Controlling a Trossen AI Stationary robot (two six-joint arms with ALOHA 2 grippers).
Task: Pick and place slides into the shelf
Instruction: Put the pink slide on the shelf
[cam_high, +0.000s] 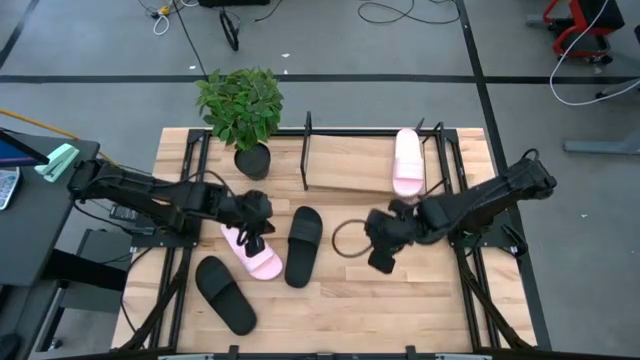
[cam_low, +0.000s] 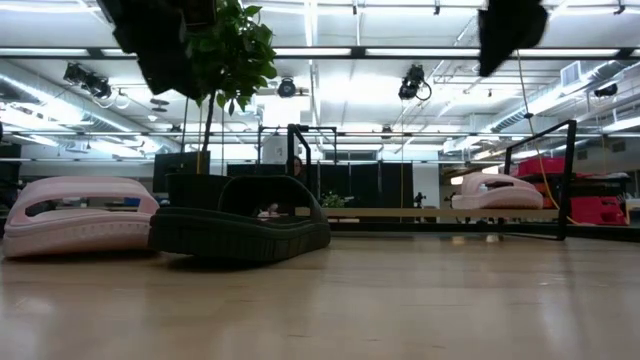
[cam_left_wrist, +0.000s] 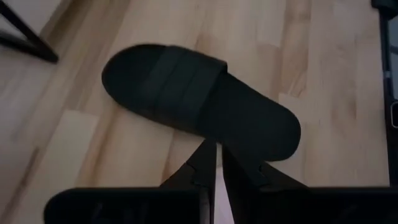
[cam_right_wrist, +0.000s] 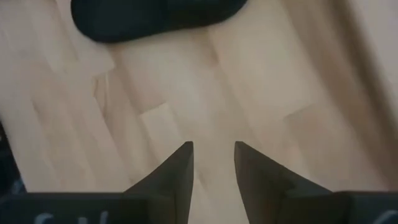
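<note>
One pink slide (cam_high: 407, 160) (cam_low: 495, 190) lies on the shelf (cam_high: 345, 165) (cam_low: 420, 213) at its right end. The other pink slide (cam_high: 252, 255) (cam_low: 80, 215) rests flat on the table, and a black slide (cam_high: 304, 245) (cam_low: 240, 220) (cam_left_wrist: 199, 99) lies beside it. A second black slide (cam_high: 225, 293) lies nearer the near edge. My left gripper (cam_high: 257, 230) (cam_left_wrist: 217, 152) hovers above the table's pink slide with its fingers shut, a pink sliver showing between them. My right gripper (cam_high: 383, 257) (cam_right_wrist: 213, 146) is open over bare wood, right of the middle black slide (cam_right_wrist: 155, 15).
A potted plant (cam_high: 242, 110) (cam_low: 215, 90) stands at the shelf's left end. A dark ring of cable (cam_high: 350, 238) loops out from my right arm by the gripper. Black arm frames (cam_high: 170, 250) (cam_high: 480, 270) run along both sides. Bare wood (cam_high: 400, 300) lies toward the near edge.
</note>
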